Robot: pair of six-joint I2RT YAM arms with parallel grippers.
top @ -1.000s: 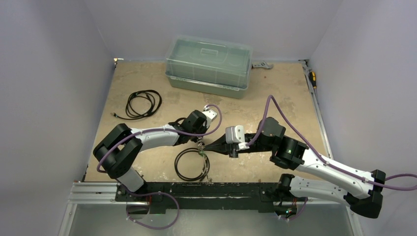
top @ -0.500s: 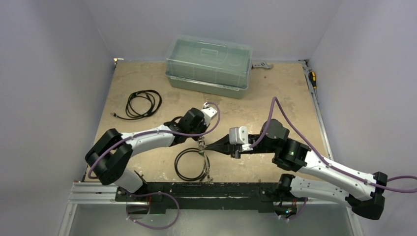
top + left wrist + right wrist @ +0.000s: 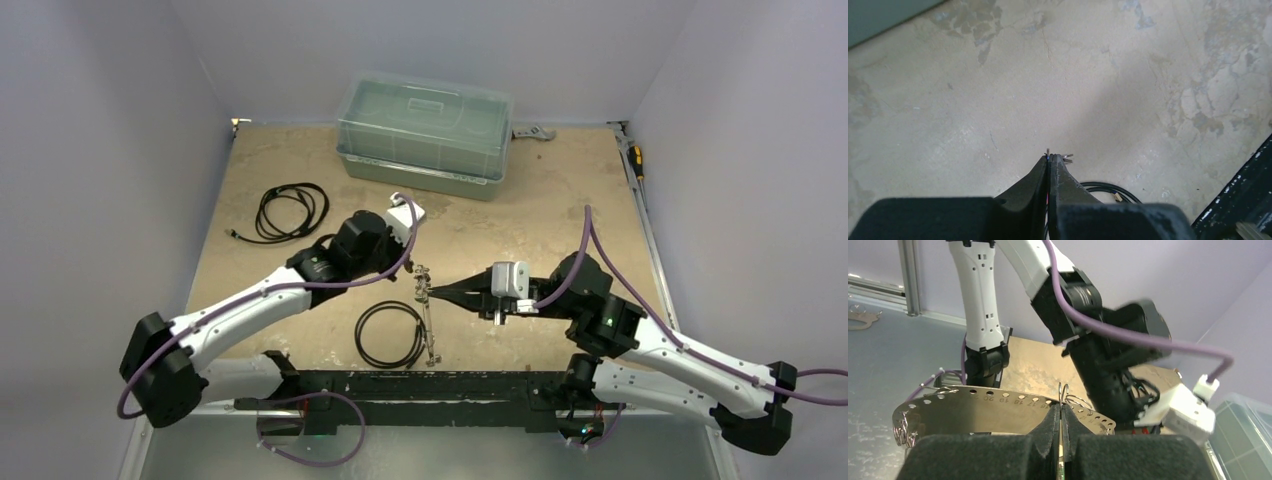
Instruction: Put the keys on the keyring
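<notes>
Above mid-table, the right gripper (image 3: 432, 292) clamps the keyring (image 3: 430, 330) on edge beside the black hoop (image 3: 390, 334); the left gripper (image 3: 1049, 161) is pinched closed, contents unclear; we should steady the ring and line up each key's hole before threading.

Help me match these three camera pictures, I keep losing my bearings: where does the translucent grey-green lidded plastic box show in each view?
Top external: the translucent grey-green lidded plastic box stands at the table's far edge, top centre.
Left wrist: only a grey-green sliver in the top left corner, probably its wall.
Right wrist: one corner at the lower right edge.
Shared landmark: the mottled tan tabletop, seen in all three.
</notes>
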